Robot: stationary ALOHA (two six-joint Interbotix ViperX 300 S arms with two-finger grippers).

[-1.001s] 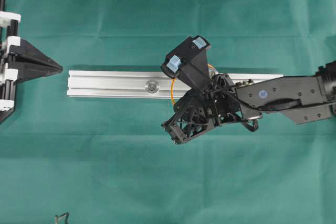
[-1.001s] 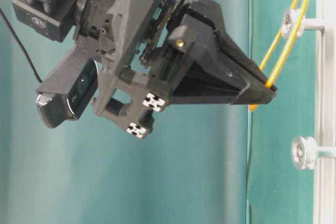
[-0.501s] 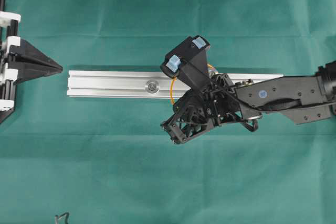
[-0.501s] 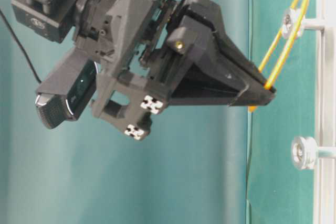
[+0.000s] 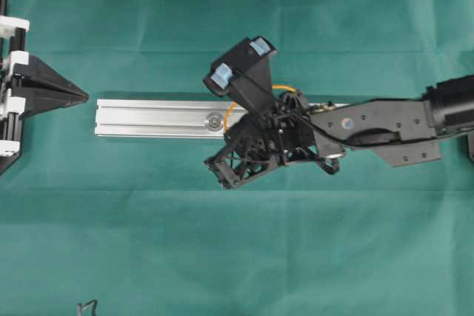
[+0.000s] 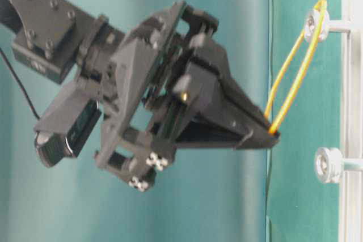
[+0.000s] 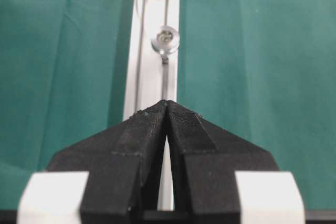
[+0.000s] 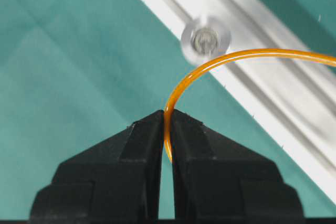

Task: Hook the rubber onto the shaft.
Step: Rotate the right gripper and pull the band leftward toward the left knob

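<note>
1. The right gripper (image 8: 167, 129) is closed tight on the rubber (image 8: 181, 85); the wrist view shows the orange band pinched between the two black fingertips.
2. From the pinch the rubber arcs up and away to the right, passing just beside a round silver shaft (image 8: 205, 40) that stands on the rail (image 8: 273, 85).
3. In the table-level view the rubber (image 6: 295, 63) is stretched into a long narrow loop. Its far end sits around the upper shaft (image 6: 313, 25), and its other end is held at the tip of the right gripper (image 6: 271, 135).
4. A second shaft (image 6: 326, 164) stands lower on the same rail, apart from the band and bare.
5. From overhead the right gripper (image 5: 228, 106) hovers over the middle of the silver rail (image 5: 148, 118), with a short piece of the rubber (image 5: 229, 109) showing just beside the shaft (image 5: 215, 120).
6. The rail lies lengthwise on the green cloth (image 5: 222, 257) that covers the desk.
7. The left gripper (image 5: 83, 96) is shut with nothing in it, its tips pressed together, and it sits at the left edge of the scene, pointing at the rail's left end but apart from it.
</note>
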